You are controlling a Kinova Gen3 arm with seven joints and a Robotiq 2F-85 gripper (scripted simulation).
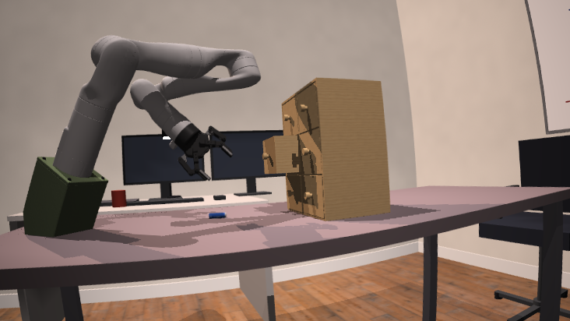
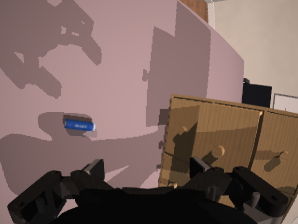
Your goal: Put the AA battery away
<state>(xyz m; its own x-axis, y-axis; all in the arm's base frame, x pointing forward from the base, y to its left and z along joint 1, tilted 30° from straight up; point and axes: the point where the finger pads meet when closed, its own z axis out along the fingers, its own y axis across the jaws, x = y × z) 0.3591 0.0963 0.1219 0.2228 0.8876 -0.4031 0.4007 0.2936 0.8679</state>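
Observation:
A small wooden chest (image 1: 335, 149) with two columns of drawers stands on the mauve table. Its middle left drawer (image 1: 280, 155) is pulled out; the other drawers sit in. In the wrist view the drawer fronts show, and I cannot make out the open drawer's contents. The blue AA battery (image 1: 216, 215) lies on the table in front of the chest, and it also shows in the wrist view (image 2: 79, 124). My gripper (image 1: 215, 162) is open and empty, in the air to the left of the open drawer and well above the battery.
The arm's green base (image 1: 61, 197) stands at the table's left. Behind is a white desk with two monitors (image 1: 199, 157), a keyboard and a red cup (image 1: 118, 198). A black chair (image 1: 538, 223) stands at the right.

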